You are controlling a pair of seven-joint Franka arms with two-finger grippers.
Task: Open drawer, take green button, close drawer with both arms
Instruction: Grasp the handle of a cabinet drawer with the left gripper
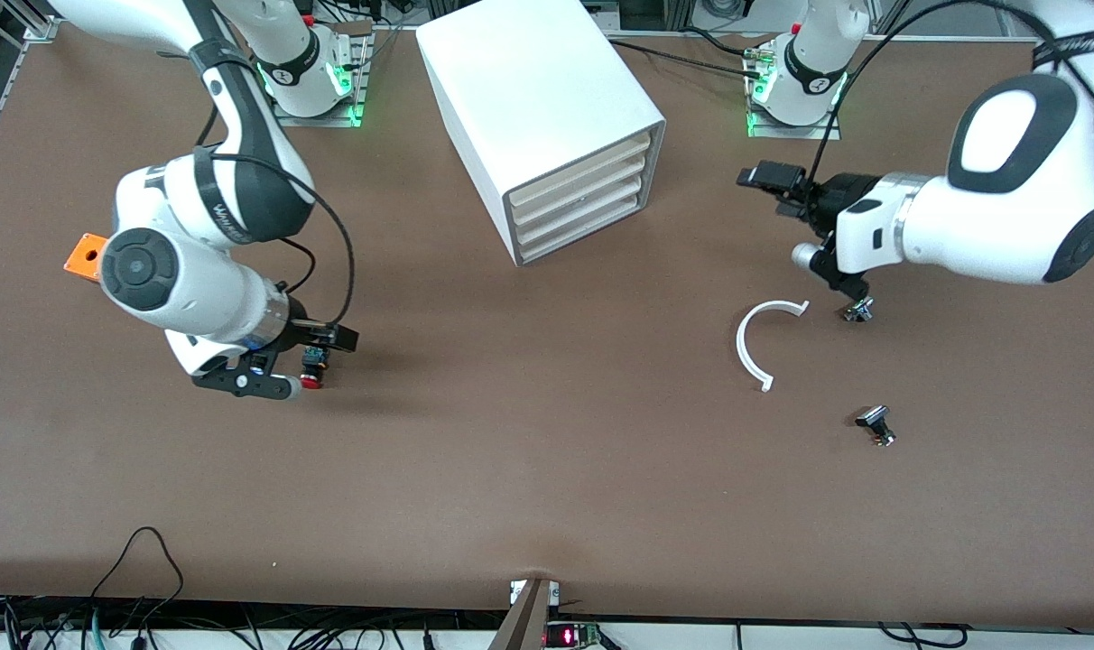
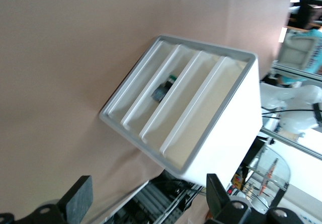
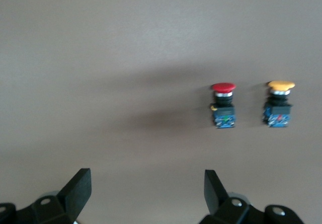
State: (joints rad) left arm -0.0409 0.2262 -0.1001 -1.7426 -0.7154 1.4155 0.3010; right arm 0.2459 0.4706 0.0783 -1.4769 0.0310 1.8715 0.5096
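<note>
I see the white cabinet (image 1: 547, 108) with its four cream compartments open at the front. Through the left wrist view, a small dark button (image 2: 164, 89) with a blue mark lies in one tray; I cannot tell which. Lettering on the arms is barely legible. Left tool (image 2: 146, 200) hangs with fingers apart, facing the cabinet's front. Right tool (image 3: 147, 191), fingers apart, hovers by the red-capped button (image 3: 223, 105) and yellow-capped button (image 3: 279, 104). A white curved piece (image 1: 793, 308) lies on the tabletop (image 1: 547, 469).
</note>
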